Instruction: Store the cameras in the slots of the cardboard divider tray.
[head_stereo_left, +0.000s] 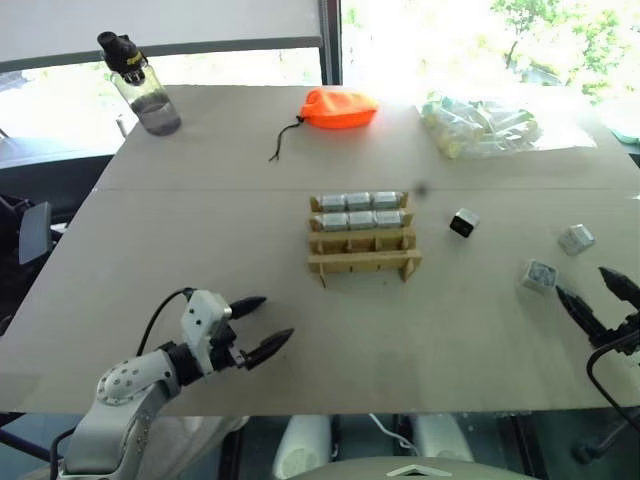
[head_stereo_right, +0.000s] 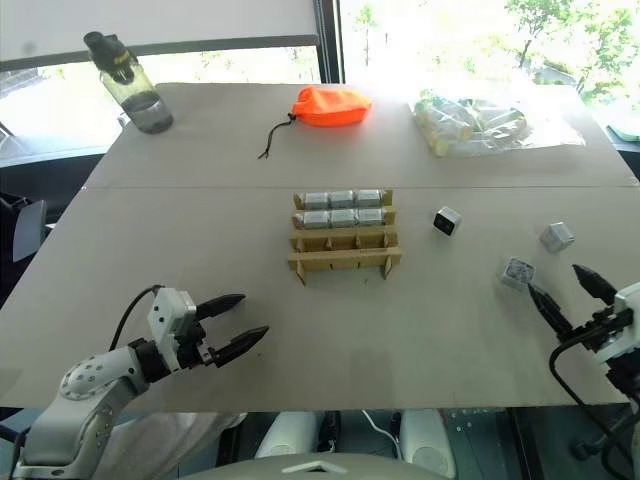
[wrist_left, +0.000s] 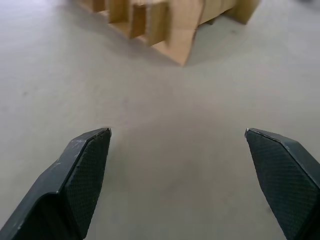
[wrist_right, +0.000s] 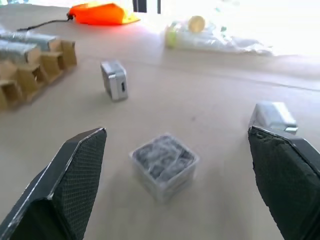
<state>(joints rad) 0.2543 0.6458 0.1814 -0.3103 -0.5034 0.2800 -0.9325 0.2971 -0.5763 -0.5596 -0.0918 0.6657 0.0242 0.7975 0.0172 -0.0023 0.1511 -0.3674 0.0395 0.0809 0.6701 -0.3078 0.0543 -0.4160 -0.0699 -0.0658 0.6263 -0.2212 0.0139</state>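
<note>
1. A cardboard tray (head_stereo_left: 362, 236) stands at the middle of the worktop (head_stereo_left: 250, 200); its two far rows each hold three silver cameras (head_stereo_left: 359, 210), and its two near rows stand open.
2. Three more cameras lie loose on the worktop's right side: one with a black face (head_stereo_left: 463, 222) just right of the tray, a silver one (head_stereo_left: 576, 239) near the right edge, and a third (head_stereo_left: 539, 276) between them, nearer the front edge.
3. The right tool (head_stereo_right: 572, 297), fingers spread wide, hangs over the worktop at the right edge; seen from its wrist, the third camera lies between its fingers, not touched.
4. The left tool (head_stereo_left: 259, 327), fingers also spread and holding nothing, hovers near the front-left corner, pointing toward the tray.
5. Along the far edge stand a water bottle (head_stereo_left: 140, 85) at the left corner, an orange pouch (head_stereo_left: 340, 108) at the middle and a clear bag (head_stereo_left: 480, 125) of pale pieces to the right.
</note>
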